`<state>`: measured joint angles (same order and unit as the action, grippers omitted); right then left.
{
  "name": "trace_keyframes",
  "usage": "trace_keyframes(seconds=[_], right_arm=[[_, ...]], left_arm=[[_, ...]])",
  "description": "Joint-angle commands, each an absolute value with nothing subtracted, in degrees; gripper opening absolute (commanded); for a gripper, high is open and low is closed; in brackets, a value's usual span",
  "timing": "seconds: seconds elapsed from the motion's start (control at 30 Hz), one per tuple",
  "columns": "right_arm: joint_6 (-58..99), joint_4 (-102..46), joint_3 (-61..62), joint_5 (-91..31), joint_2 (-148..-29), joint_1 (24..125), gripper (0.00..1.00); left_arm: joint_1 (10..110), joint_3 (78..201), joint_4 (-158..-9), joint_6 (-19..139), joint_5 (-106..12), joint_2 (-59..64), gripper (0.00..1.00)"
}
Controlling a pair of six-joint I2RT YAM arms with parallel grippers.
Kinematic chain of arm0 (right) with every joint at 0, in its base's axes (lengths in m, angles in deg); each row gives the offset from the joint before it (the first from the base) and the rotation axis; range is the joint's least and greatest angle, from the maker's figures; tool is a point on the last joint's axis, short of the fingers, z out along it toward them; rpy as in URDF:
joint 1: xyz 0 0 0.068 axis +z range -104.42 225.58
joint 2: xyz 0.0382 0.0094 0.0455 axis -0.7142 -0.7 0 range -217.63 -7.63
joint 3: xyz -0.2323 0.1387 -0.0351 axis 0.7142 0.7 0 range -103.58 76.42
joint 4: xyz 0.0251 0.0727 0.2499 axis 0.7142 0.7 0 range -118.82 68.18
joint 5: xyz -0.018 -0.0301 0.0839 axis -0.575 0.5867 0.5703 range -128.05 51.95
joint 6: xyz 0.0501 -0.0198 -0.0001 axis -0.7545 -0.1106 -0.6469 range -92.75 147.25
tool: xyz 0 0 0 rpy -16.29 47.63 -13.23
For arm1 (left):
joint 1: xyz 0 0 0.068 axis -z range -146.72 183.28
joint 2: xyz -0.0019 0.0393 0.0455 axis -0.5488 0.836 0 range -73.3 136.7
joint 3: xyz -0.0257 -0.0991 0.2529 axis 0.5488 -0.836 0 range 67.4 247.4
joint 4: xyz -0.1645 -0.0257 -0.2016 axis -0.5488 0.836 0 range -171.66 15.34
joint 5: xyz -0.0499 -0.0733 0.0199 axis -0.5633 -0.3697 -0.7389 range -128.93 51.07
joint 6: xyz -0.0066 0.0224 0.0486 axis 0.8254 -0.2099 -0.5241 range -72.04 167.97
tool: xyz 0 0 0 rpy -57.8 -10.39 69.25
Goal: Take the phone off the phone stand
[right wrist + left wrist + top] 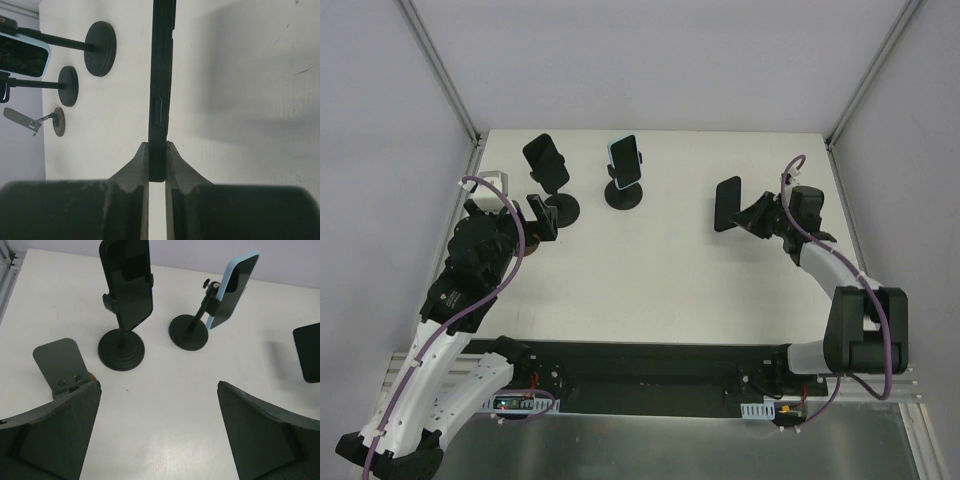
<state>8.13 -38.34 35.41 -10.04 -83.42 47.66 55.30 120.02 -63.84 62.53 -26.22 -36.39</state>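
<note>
Stiff, slick black phone, right of the blue-cased phone: right gripper clamps its flat faces; left gripper released.

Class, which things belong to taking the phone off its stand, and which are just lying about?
Job: black phone gripped by the right hand; empty folding stand, likely; open left hand.
Lying about: second black phone on left round stand; blue-cased phone on right round stand.

- Far left: black-phone stand and blue-phone stand, narrow gap between.
- Left: small empty stand.
- Right: held phone.
- Table middle and near side: open passage.
</note>
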Motion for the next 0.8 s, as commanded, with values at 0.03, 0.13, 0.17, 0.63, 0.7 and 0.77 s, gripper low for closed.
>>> trace_keyframes(seconds=[0.03,0.13,0.17,0.63,0.7,0.77], right_arm=[[13.0,-39.2,26.3,0.1,-93.0,42.9,0.01],[14.6,-38.0,22.6,2.2,-98.8,41.2,0.01],[14.9,-37.6,21.0,2.6,-101.0,40.8,0.01],[15.3,-34.4,13.1,7.8,-113.4,38.6,0.1],[15.3,-34.4,13.1,8.3,-114.1,38.5,0.16],[15.5,-34.2,13.3,8.4,-114.8,38.5,0.19]], left_arm=[[54.8,118.9,-64.4,57.3,-20.4,-35.8,0.99],[53.9,118.5,-64.4,57.4,-20.7,-35.9,0.99],[53.6,118.3,-64.4,57.5,-21.0,-35.9,0.99],[46.7,117.8,-64.5,60.6,-27.0,-35.8,0.99],[46.7,117.8,-64.5,60.6,-26.9,-36.0,0.99],[46.7,117.7,-64.6,60.5,-26.8,-36.1,0.99]])
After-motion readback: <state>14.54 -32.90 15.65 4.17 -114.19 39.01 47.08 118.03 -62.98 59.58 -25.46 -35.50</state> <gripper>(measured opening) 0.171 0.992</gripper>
